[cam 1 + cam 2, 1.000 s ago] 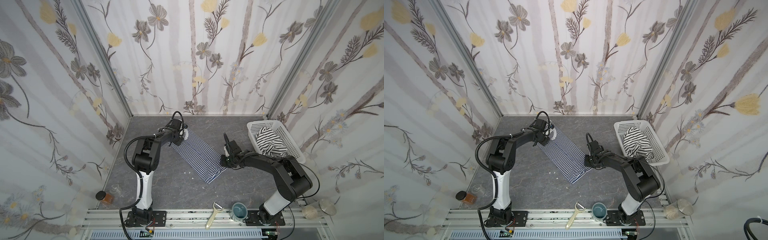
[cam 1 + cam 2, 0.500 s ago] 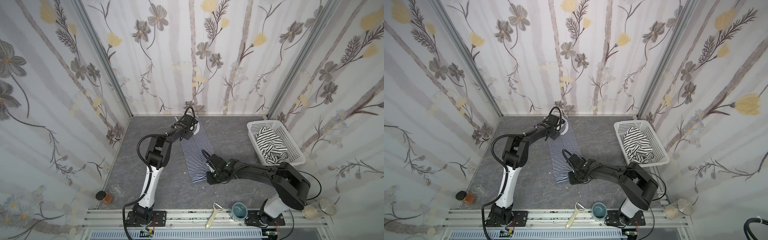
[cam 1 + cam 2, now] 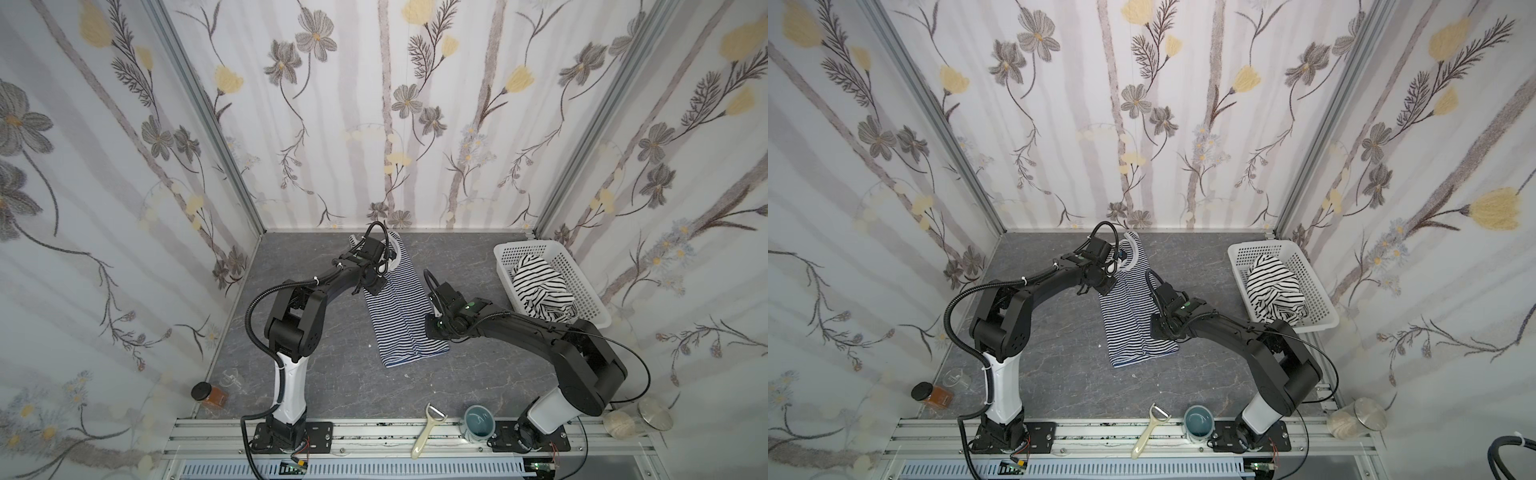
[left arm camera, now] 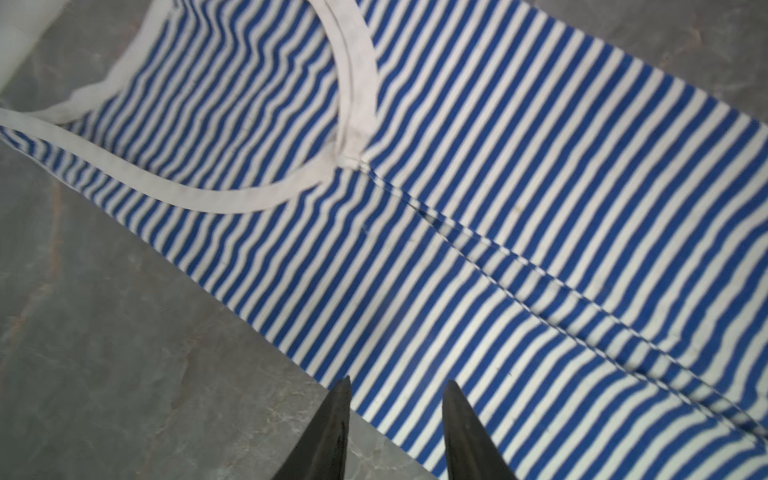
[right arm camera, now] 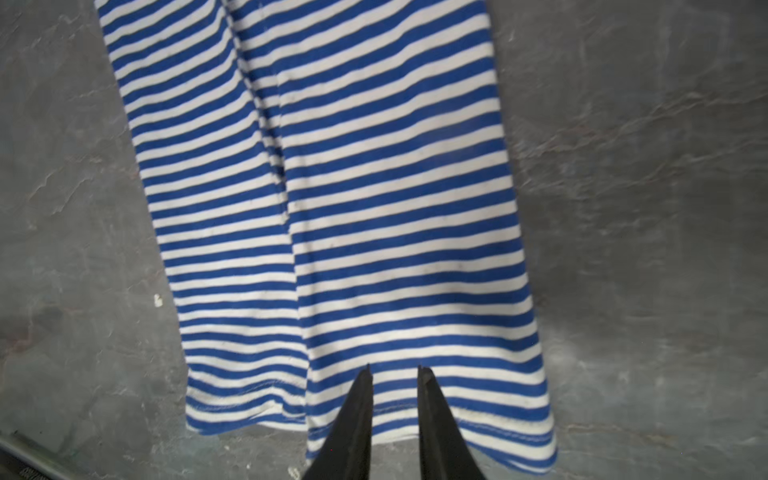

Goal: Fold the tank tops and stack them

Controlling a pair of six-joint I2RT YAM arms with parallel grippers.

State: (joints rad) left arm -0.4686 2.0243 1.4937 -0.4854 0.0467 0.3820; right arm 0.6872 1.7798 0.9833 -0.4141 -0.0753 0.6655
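Right wrist: right gripper (image 5: 394, 368) narrowly apart, empty, over hem of navy tank top (image 5: 374, 187), flat on table (image 5: 644, 208), long axis straight ahead of fingers. Left gripper (image 4: 397, 382) apart, empty, at armhole-end edge.

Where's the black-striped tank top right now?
The black-striped tank top lies bunched in the white basket, at the right of the table in both top views.

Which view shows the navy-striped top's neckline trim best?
Left wrist: the neckline trim is close and large. In both top views the trim is tiny, partly behind the left arm. Right wrist shows only the top's hem.
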